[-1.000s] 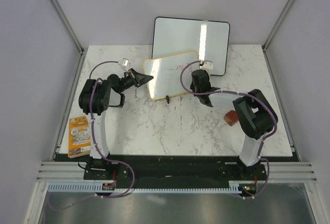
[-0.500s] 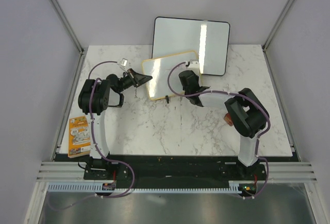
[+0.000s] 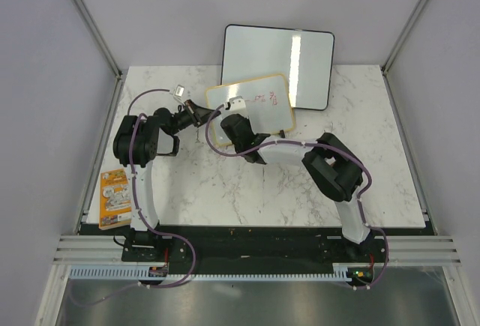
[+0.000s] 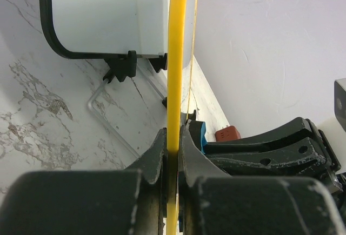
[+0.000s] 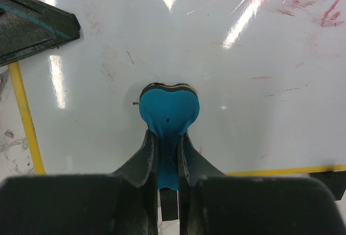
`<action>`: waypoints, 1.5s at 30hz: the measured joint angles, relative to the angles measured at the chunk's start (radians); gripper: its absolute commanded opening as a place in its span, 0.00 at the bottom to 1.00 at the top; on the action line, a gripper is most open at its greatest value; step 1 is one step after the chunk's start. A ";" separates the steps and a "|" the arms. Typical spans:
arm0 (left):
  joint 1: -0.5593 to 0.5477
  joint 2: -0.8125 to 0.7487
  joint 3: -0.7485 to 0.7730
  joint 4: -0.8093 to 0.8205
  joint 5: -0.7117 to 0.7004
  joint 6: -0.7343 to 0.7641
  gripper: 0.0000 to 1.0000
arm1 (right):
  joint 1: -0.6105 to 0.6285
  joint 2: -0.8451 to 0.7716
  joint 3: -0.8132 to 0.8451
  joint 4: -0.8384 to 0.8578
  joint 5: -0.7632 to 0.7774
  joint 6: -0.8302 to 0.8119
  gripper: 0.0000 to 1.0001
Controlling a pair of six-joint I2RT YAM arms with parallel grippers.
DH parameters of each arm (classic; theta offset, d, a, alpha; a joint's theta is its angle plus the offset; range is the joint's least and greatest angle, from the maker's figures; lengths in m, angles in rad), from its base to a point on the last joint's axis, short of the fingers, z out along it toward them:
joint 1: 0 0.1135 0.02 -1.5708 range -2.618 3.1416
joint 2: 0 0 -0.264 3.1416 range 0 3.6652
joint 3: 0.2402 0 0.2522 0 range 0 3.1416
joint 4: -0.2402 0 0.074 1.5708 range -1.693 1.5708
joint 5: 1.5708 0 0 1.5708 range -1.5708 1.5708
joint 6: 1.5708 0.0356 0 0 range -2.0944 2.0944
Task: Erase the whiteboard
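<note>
whiteboard [image 3: 270,112]: near the far edge of the desk [image 3: 225,183], about mid-width. Tilted up, just in front of the larger black-framed board [image 3: 277,60].
left end effector [image 4: 172,138]: pinched narrow on the yellow frame [image 4: 175,56] at the board's left edge. Reads as the brace.
right end effector [image 5: 167,140]: closed on a blue eraser [image 5: 168,108], pad flat against the left part of the face.
red marks [image 3: 264,98]: upper right of the face, unwiped. Left part looks mostly clean, with faint smears.
handling: my guess is a light, stiff, thin panel. The glossy face is slick, so wipe pressure would skid or tip it without the brace. Hold by the frame edge, not the face.
next: probably sweep the eraser toward the red marks with moderate pressure.
risk: pushing too hard could twist the board out of the pinch.
</note>
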 measured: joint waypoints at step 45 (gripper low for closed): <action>-0.008 0.000 0.005 -0.031 0.041 0.006 0.02 | -0.356 0.023 0.183 -0.038 -0.226 -0.129 0.00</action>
